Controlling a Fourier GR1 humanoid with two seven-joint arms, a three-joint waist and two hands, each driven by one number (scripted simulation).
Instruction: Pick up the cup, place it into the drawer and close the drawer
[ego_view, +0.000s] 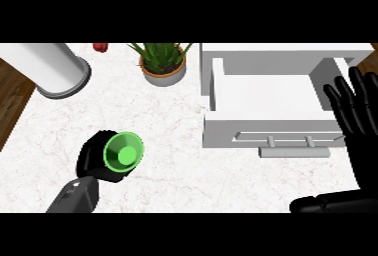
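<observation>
White marble-patterned counter (184, 170) filled most of the head view, with dark wood floor showing past its left edge. No brand, label or writing could be read on anything in sight.

At lower left, the robot's left hand (94, 159) was curled round the green cup (123, 153), which lay tilted so that its round green face pointed up toward the camera; the grey forearm ran down from it to the lower edge. The cup sat well apart from the drawer, over the bare counter.

At right, the white drawer (260, 131) stood pulled open from its white cabinet (288, 52), its inside holding nothing that could be seen, a grey bar handle (294, 151) on its front. The right hand (360, 117) stood beside the drawer's right wall, fingers straight, spread apart and pointing up, holding nothing.

Along the far side stood a white cylinder on a grey base (52, 65), a small red object (100, 47) and a potted plant (162, 62) with spiky green leaves.
</observation>
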